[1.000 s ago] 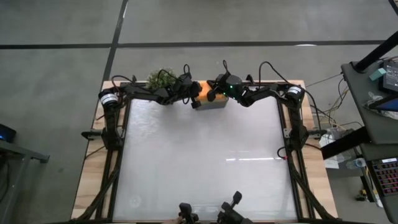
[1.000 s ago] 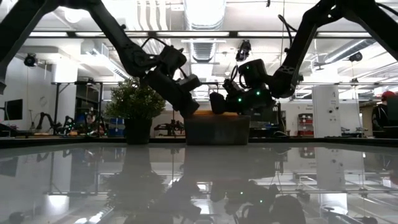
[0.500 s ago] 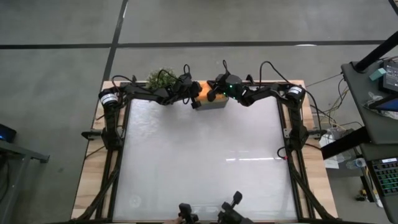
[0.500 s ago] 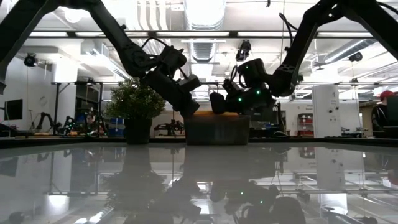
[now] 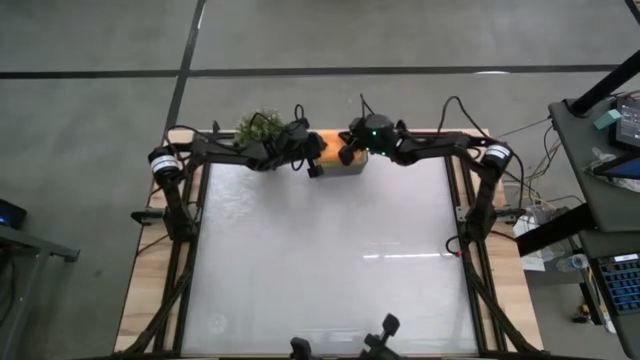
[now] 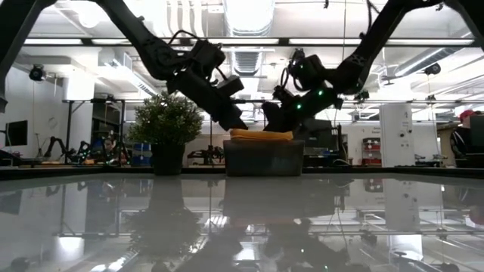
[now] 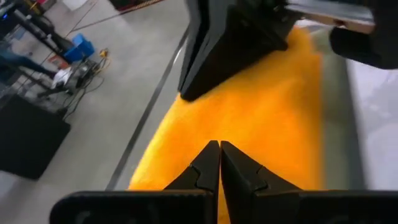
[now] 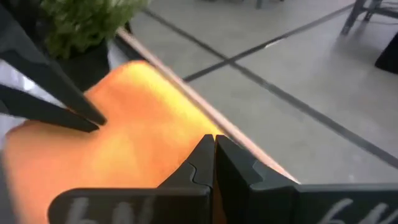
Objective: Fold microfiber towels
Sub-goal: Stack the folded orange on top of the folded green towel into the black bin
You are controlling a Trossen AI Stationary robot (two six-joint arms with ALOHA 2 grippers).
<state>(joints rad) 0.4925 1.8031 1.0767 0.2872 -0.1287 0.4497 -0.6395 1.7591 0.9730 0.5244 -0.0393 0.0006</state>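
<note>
An orange microfiber towel (image 5: 327, 140) lies in the small grey bin (image 5: 346, 168) at the table's far edge, and its top (image 6: 261, 134) bulges above the bin's rim. My left gripper (image 6: 240, 124) comes at it from the left, its fingertips shut at the towel's top. My right gripper (image 6: 270, 127) comes from the right and is shut, empty, just over the towel. The two grippers' tips stand close together over the bin. No other towel shows. My left gripper is at the orange towel's upper surface (image 7: 211, 132) with its fingertips shut, slanting down from the table's left. Whether they hold any cloth, one layer or several, I cannot tell. The cloth rises a little above the bin. My right gripper is just over the towel with its shut fingertips empty, slanting slightly down from the table's right. The cloth there lies about flat on the bin.
A small potted plant (image 5: 258, 127) stands just left of the bin, close to my left arm. The white table top (image 5: 330, 260) stretches from the bin to the near edge. Beyond the far edge is bare floor.
Both grippers have risen a little over the bin, staying shut, and the right one has tipped closer to level. The orange towel is in plainer view: in the low view it now shows above the bin's rim, where before it barely showed.
</note>
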